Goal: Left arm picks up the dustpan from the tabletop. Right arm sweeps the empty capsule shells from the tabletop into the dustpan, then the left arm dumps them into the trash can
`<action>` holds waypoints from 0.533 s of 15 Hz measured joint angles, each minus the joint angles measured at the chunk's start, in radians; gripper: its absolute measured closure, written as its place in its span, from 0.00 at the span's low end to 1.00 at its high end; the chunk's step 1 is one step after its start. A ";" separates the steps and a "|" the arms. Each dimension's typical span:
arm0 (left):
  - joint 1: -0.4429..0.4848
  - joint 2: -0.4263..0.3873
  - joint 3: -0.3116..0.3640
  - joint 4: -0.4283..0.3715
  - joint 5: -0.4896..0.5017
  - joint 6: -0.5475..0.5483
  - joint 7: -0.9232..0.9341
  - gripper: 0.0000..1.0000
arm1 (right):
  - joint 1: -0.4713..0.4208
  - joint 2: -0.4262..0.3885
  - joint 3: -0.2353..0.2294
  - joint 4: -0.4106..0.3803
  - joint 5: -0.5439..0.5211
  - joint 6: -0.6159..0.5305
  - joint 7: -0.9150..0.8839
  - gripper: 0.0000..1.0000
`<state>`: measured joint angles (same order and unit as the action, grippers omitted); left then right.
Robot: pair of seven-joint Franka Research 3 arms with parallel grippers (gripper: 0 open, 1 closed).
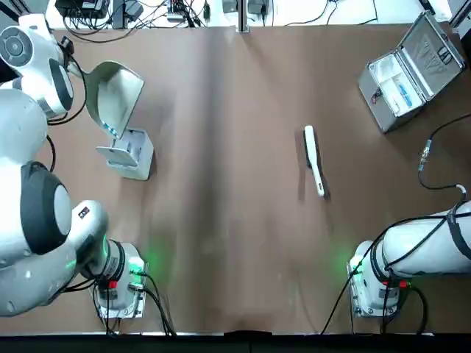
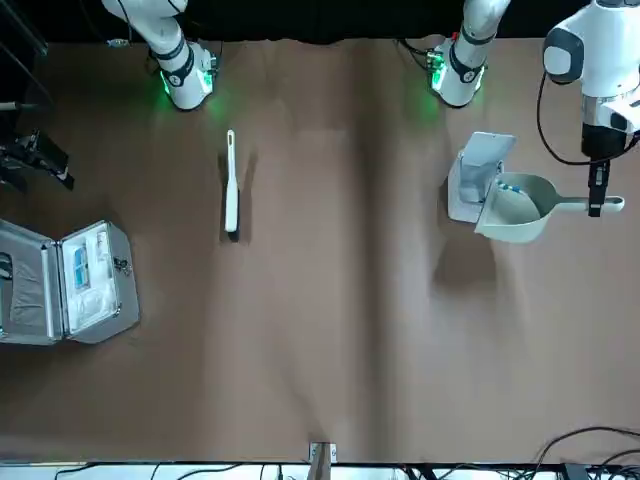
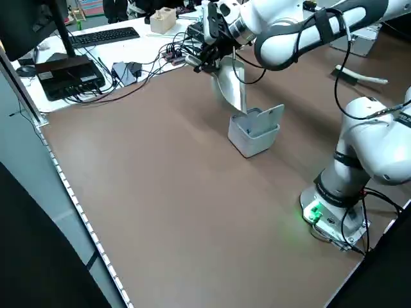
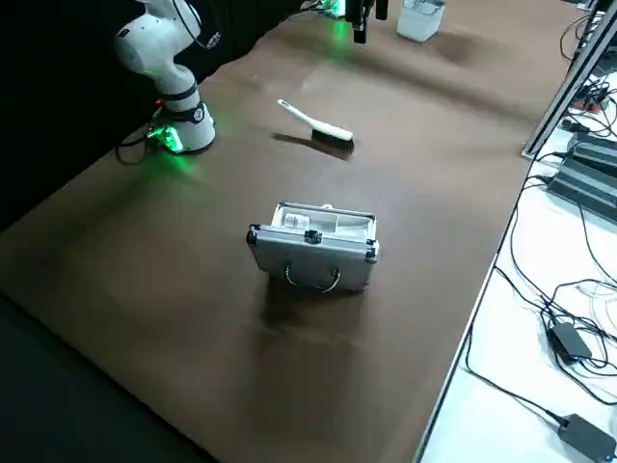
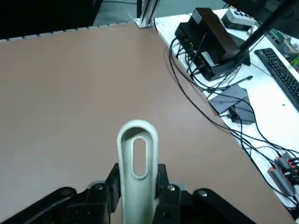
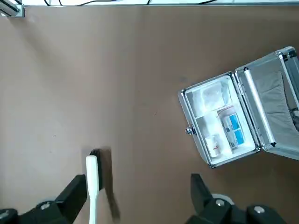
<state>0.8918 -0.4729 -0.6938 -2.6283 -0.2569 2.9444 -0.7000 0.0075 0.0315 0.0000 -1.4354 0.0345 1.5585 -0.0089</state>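
The cream-white dustpan (image 1: 114, 92) hangs tilted above the table, its mouth lowered over the open trash can (image 1: 131, 152). A few small bluish bits, apparently the capsule shells (image 2: 510, 187), lie at the pan's lower lip right above the can (image 2: 470, 185). My left gripper (image 5: 136, 179) is shut on the dustpan's thin looped handle (image 5: 135, 154), out toward the table's far left corner (image 2: 598, 200). The right gripper (image 6: 138, 205) stands open with nothing in it, high over the table's right half. In the left side view the dustpan (image 3: 232, 83) slopes down into the can (image 3: 253, 133).
A slim white brush (image 1: 314, 158) lies on the table right of centre, below the right gripper (image 6: 91, 186). An open silver metal case (image 1: 412, 70) stands at the far right corner. Cables and electronics lie beyond the table's far edge.
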 joint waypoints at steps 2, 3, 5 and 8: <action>0.014 -0.009 -0.014 -0.007 0.000 0.003 0.000 0.66 | 0.000 0.000 0.000 0.000 0.000 0.000 0.000 0.02; 0.015 -0.013 -0.017 -0.015 0.000 0.016 0.000 0.66 | -0.002 0.000 0.000 0.000 0.000 0.000 0.000 0.02; 0.015 -0.022 -0.019 -0.031 0.000 0.034 0.000 0.66 | -0.004 0.000 -0.001 0.000 0.000 0.000 0.000 0.02; 0.015 -0.029 -0.019 -0.036 0.000 0.038 0.000 0.66 | -0.005 0.000 0.000 0.000 0.000 -0.007 0.000 0.02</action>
<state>0.9067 -0.5018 -0.7131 -2.6640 -0.2569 2.9828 -0.7000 0.0021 0.0315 -0.0005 -1.4354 0.0345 1.5511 -0.0089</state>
